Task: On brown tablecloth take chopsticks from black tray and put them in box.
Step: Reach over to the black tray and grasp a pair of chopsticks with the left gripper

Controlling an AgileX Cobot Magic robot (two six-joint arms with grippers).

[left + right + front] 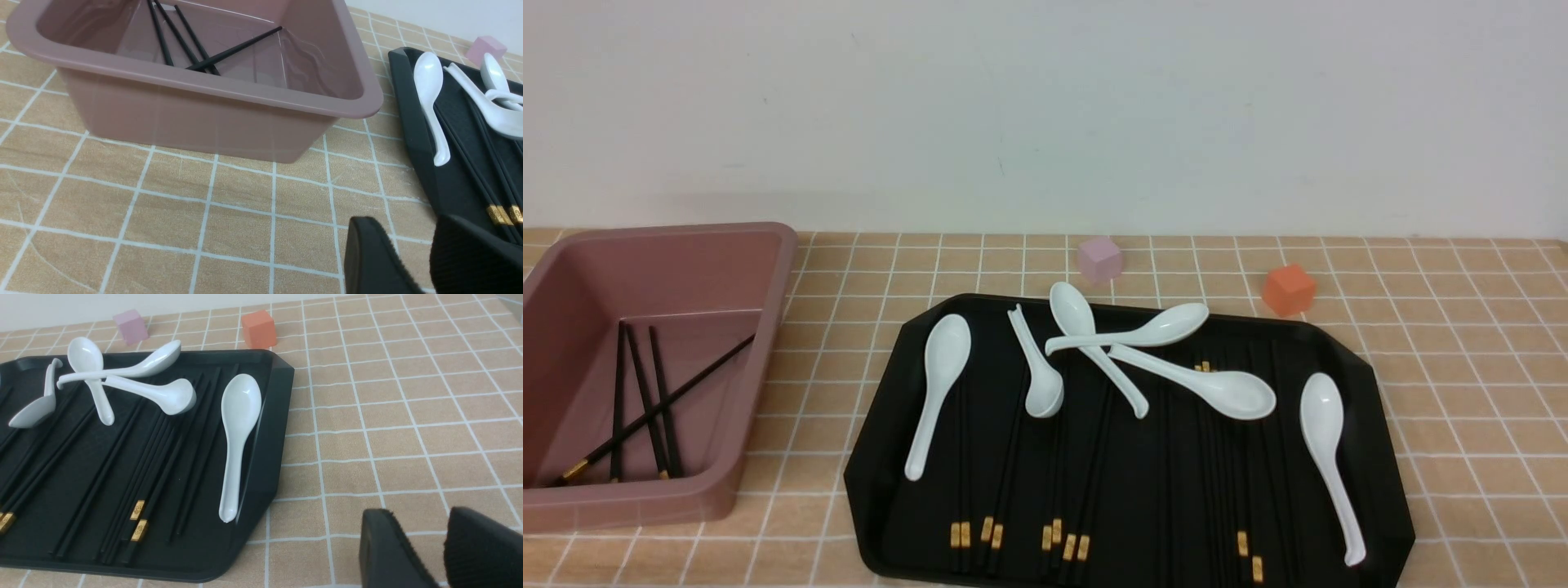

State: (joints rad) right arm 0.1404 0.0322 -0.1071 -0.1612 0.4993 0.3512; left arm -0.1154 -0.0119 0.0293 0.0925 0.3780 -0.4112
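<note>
While slim black gold-banded chopsticks (161,457) are lying on the matte black tray (267,457), we are holding left gripper (408,228) and right gripper (421,522) slightly parted, empty.

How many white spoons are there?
6 white spoons, all on the black tray: one at its left end, one next to that, three bunched in the middle, and one at its right end. None seems hidden.

The left hand (408,232) and the right hand (421,524) each hang low with dark padded fingers slightly parted and nothing between them, only their tips in view.
</note>
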